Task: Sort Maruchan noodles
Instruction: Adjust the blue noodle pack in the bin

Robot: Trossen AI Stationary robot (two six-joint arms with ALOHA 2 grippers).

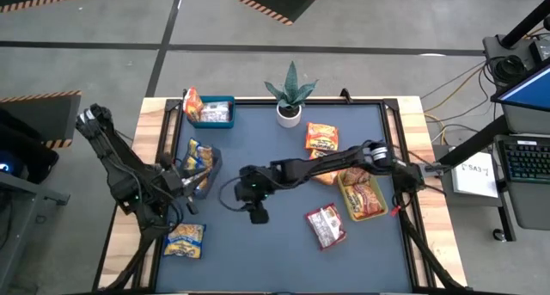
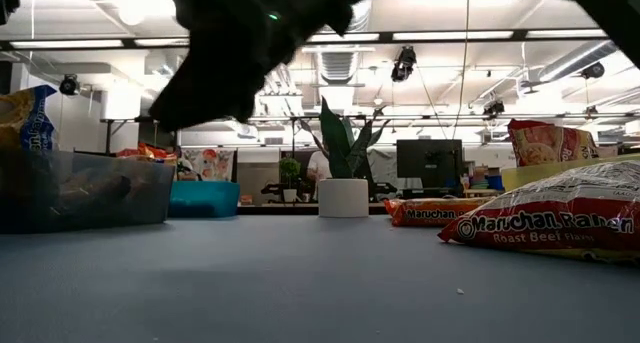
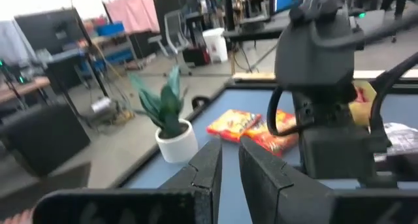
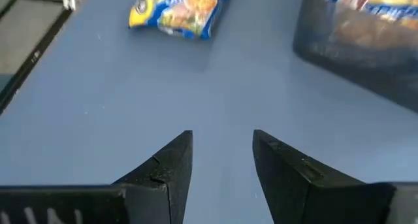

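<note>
A: Where do the Maruchan noodles [image 1: 186,240] lie, taking the potted plant [image 1: 290,95] as the mark?

B: All around it. Two orange packets lie just in front of the plant toward the right arm's side, and a yellow-green bin [image 1: 362,197] beyond that holds more. A red-and-white packet [image 1: 326,225] lies flat further forward. On the plant's other side, a blue bin [image 1: 212,112] sits near it, a dark bin [image 1: 197,164] with yellow-and-blue packets stands further forward, and one loose yellow-and-blue packet lies well forward of that, near the bench [image 1: 284,261] edge.

A: And the tools?

B: The right tool [image 4: 222,160] hangs over bare bench forward of the plant, jaws parted and empty, with that loose packet [image 4: 179,10] ahead of it. The left tool [image 3: 230,160] waits beside the dark bin, jaws nearly together, nothing between them.

A: How would a packet handle?

B: Light, I judge, with a crinkly film that is likely slick. The noodle block inside should be stiff but brittle, so a hard squeeze may crack it.

A: Where to take hold?

B: Lying flat, it gives little to pinch. I would straddle the short width across the middle, or catch a sealed end seam, and close gently.
</note>
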